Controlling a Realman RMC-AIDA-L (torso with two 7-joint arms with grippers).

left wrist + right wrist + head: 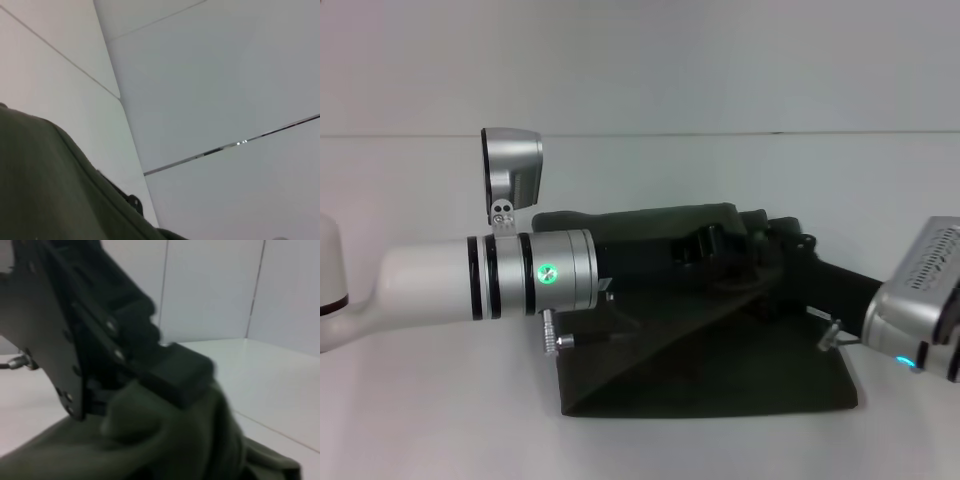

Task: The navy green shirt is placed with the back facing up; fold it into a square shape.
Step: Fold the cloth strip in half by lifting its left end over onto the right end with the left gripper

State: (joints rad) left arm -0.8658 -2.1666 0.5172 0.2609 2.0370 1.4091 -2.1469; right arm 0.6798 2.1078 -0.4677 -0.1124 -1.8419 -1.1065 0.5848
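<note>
1. Navy green shirt [720, 375] lies on the white table [440, 400], partly folded: a flat dark rectangle on the side nearest the robot, with a bunched ridge of cloth raised along its far edge.
2. Left gripper [715, 243]: the arm comes in across the shirt's left edge, its dark hand over the raised ridge near the shirt's middle. A black finger pad [175, 372] presses into a hump of green cloth in the right wrist view. Jaws look closed down on that fold; the gap itself can't be seen.
3. Right gripper [782, 240]: the arm comes in over the shirt's right edge, its dark hand meeting the left one at the ridge. Its fingers merge with the dark cloth, so I can't tell how far its jaws are open or what they hold.
4. Left wrist view: only shirt fabric close up, with a seam line, against pale wall panels.
5. Obstruction: the left forearm and silver wrist ring [565, 272] cover the shirt's left part; the right wrist housing [920, 300] hangs just beyond its right edge.
</note>
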